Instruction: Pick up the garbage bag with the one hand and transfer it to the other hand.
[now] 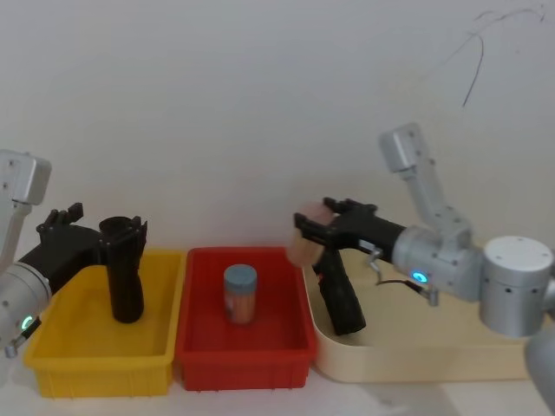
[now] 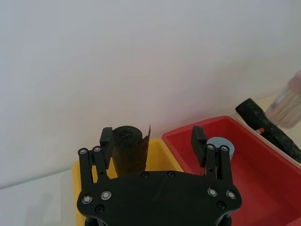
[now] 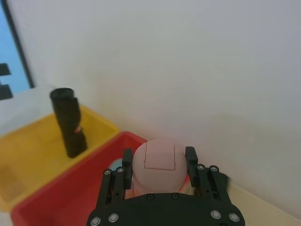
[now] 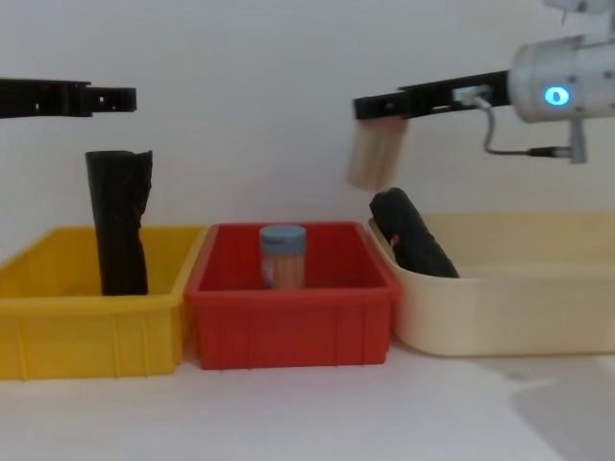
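The garbage bag (image 1: 342, 299), a thick black crinkled roll, leans against the left wall of the cream tray (image 1: 416, 360); it also shows in the chest view (image 4: 413, 240) and the left wrist view (image 2: 270, 132). No gripper touches it. My right gripper (image 1: 310, 217), on the blue-ringed wrist, hovers just above it, shut on a pale pink bottle (image 1: 303, 247) that hangs over the red bin's right edge (image 4: 375, 154). My left gripper (image 1: 108, 224), on the teal-ringed wrist, is open just above a slimmer black roll (image 1: 126, 286) standing in the yellow bin (image 1: 95, 364).
The red bin (image 1: 243, 355) sits between the yellow bin and the cream tray, with a blue-lidded jar (image 1: 240, 295) upright inside. The three containers stand side by side close to a white wall. White tabletop lies in front of them.
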